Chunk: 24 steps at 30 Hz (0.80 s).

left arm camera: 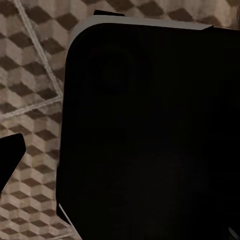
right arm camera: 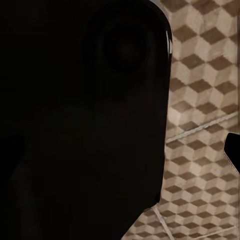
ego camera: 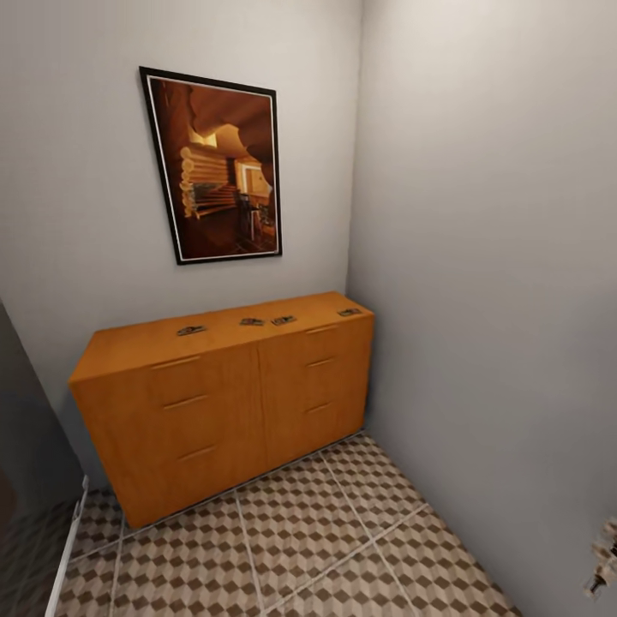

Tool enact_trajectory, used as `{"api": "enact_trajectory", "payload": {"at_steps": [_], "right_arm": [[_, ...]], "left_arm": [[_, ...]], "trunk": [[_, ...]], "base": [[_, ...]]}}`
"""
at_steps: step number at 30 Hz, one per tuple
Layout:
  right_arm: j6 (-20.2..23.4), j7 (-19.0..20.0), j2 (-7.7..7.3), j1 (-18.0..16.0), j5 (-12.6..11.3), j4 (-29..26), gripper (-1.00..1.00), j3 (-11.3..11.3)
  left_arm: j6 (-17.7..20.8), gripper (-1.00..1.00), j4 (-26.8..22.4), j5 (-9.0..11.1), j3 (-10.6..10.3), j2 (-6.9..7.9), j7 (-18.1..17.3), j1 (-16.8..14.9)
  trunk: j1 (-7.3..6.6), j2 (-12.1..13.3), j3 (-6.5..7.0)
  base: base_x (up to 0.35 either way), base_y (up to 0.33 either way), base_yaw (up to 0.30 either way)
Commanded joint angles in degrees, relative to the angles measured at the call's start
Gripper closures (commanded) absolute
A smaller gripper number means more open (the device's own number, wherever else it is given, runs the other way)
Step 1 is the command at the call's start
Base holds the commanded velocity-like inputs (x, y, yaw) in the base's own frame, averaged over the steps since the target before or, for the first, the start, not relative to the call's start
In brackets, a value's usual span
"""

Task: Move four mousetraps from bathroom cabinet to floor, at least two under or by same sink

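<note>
The cabinet (ego camera: 223, 403), an orange-brown chest of drawers with bar handles, stands against the far wall in the head view. Several mousetraps lie in a row on its top: one at the left (ego camera: 191, 330), two close together in the middle (ego camera: 251, 322) (ego camera: 283, 320), and one at the right end (ego camera: 349, 312). The bathroom floor (ego camera: 300, 531) with its cube-pattern tiles spreads in front of it. The bathroom sink is out of view. Both wrist views look down past a dark robot body (left arm camera: 150, 130) (right arm camera: 80, 120) at the same tiles (left arm camera: 30, 75) (right arm camera: 200, 90). A dark tip sits at each picture's edge.
A framed picture (ego camera: 214, 167) hangs above the cabinet. A grey wall (ego camera: 488, 300) closes the right side, meeting the far wall beside the cabinet. A dark panel with a white frame edge (ego camera: 68, 548) stands at the left. A small pale object (ego camera: 602, 557) shows at the lower right.
</note>
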Motion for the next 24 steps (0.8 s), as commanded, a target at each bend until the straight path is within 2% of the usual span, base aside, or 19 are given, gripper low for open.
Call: {"api": "enact_trajectory", "payload": {"at_steps": [1,24], "right_arm": [[-0.2,-0.1,0.01,0.0,0.0,0.0,-1.0,0.0],[-0.2,-0.1,-0.09,0.0,0.0,0.0,-1.0,0.0]], "left_arm": [[-0.1,-1.0,0.0,0.5,0.0,-0.01,0.0,0.0],[-0.1,-1.0,0.0,0.6,0.0,-0.05,0.0,0.0]], "trunk": [[0.04,0.0,-0.04],[0.04,0.0,-0.04]], "base": [[0.321,0.0,0.001],[0.322,0.0,0.0]]}}
